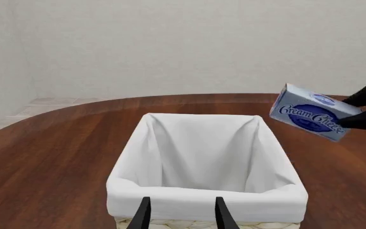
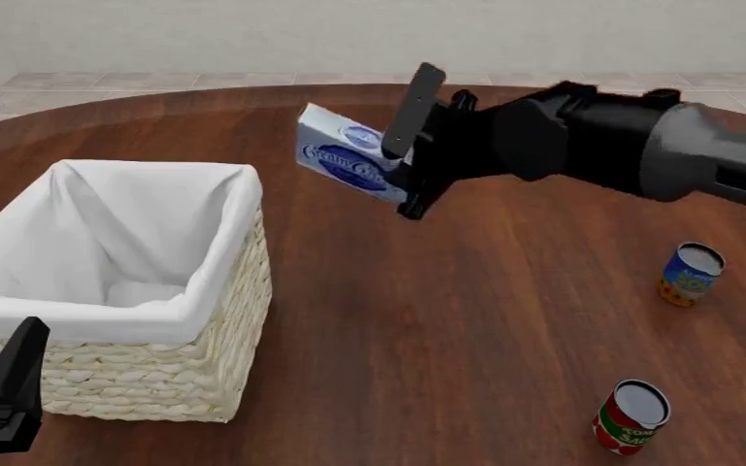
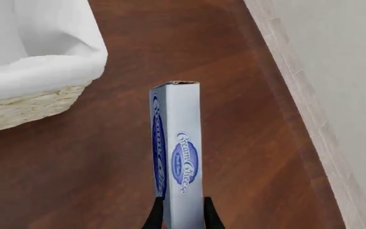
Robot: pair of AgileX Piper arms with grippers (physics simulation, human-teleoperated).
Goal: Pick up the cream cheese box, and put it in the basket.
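L wrist: basket just ahead of the empty, parted left gripper; cream cheese box aloft off one far corner.

Front: right gripper clamps box tilted in air, just right of basket, not over it.

R wrist: box's long axis runs along fingers; basket rim lies to one side, so the move is likely sideways.

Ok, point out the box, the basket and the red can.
box (image 2: pixel 341 155), front view, on its printed blue face.
basket (image 2: pixel 152 374), front view, on its woven front wall.
red can (image 2: pixel 629 417), front view, on its label side.
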